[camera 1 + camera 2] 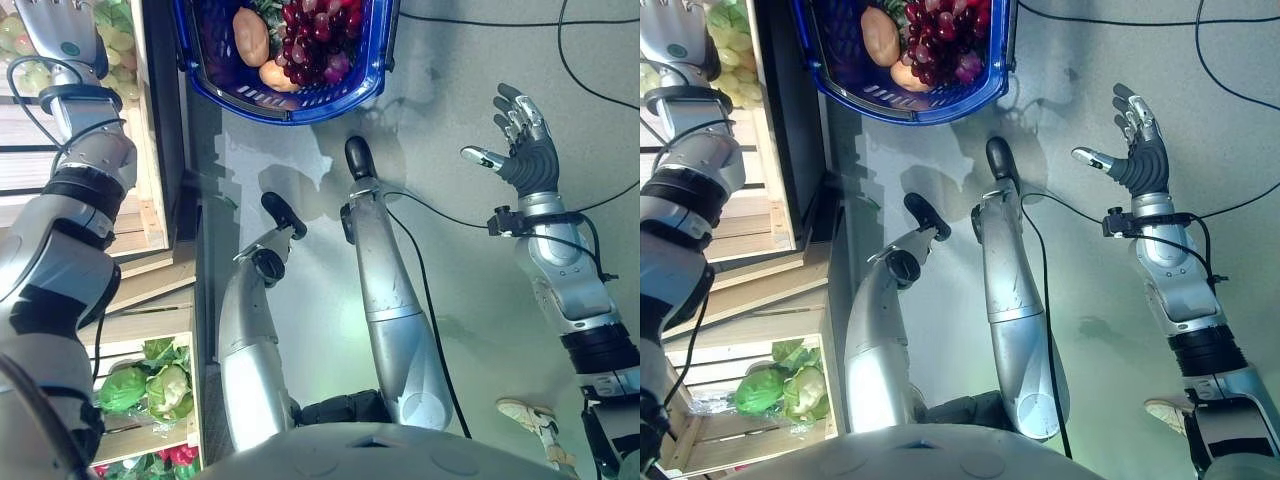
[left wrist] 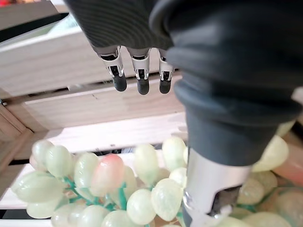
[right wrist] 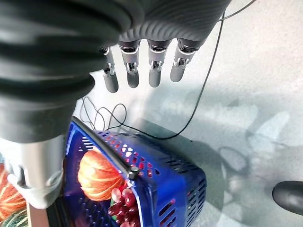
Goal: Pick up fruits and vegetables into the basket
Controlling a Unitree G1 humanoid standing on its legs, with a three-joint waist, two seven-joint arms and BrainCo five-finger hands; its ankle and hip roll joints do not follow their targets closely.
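— Why is the left hand (image 2: 137,71) up in that wooden crate (image 1: 150,120)?

— It's after the green grapes (image 2: 118,184). It hangs over the bunch with its fingers straight and relaxed, nothing in them, so I'd judge the grasp hasn't begun — it is lined up above the fruit, apart from it.

— And the right hand (image 1: 525,140)?

— Idle, out over the bare floor (image 1: 480,330), fingers spread wide and holding nothing. It's well clear of everything, which looks sensible: it keeps out of the path between crate and basket.

— Where's the basket?

— The blue basket (image 1: 330,100) sits well above the floor just beside the crates. It already holds a bunch of red grapes (image 1: 315,40), a potato (image 1: 250,35) and something orange (image 1: 278,75) I can't name for sure.

— Anything else around?

— A lower crate holds cabbages (image 1: 150,385), with something red (image 1: 178,455) below them.

— What's in the way?

— Mostly the crate's wooden wall. The grapes must be lifted over it, then carried sideways to the basket — and a loose bunch may sag or slip from a shallow grip.
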